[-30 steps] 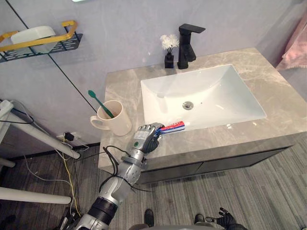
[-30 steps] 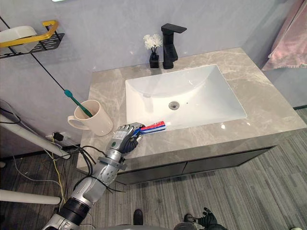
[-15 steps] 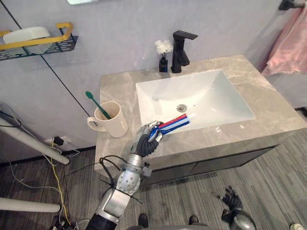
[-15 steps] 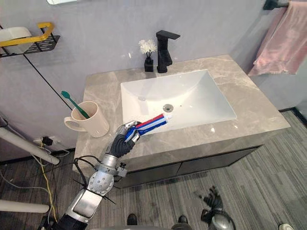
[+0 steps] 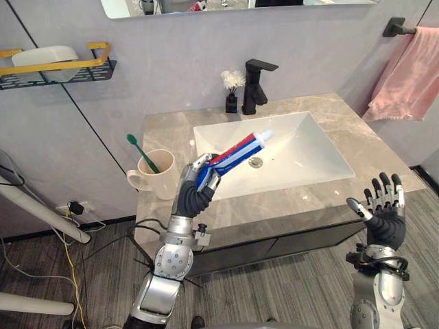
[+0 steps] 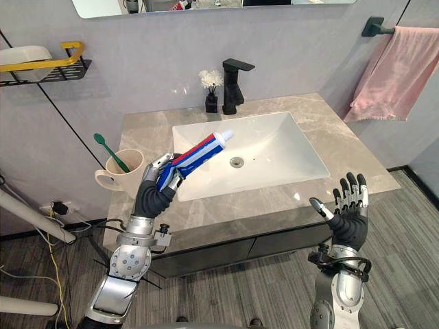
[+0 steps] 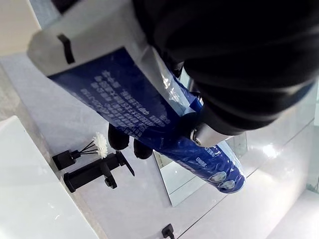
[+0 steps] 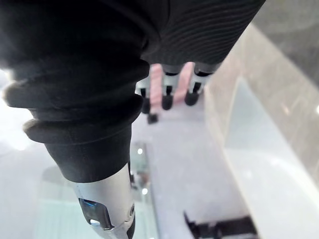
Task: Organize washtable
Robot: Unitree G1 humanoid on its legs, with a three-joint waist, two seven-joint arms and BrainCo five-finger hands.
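**Four cameras looking at one sink [image 5: 309,152], from above and from either front corner**

The two head eyes are looking steeply down from in front of the sink, well back from it, taking in the whole bench [image 5: 168,130] and the faucet [image 5: 255,86] behind the sink. They are sharing almost the same scene, with the sink falling further left in the right eye. The left wrist camera is riding very close on the left hand [image 5: 195,195], front-left of the sink, facing past the toothpaste tube [image 7: 144,109] towards the faucet. The right wrist camera is peering along the right hand [image 5: 381,212], front-right of the sink, towards the wall behind that same faucet, which all four views are sharing.
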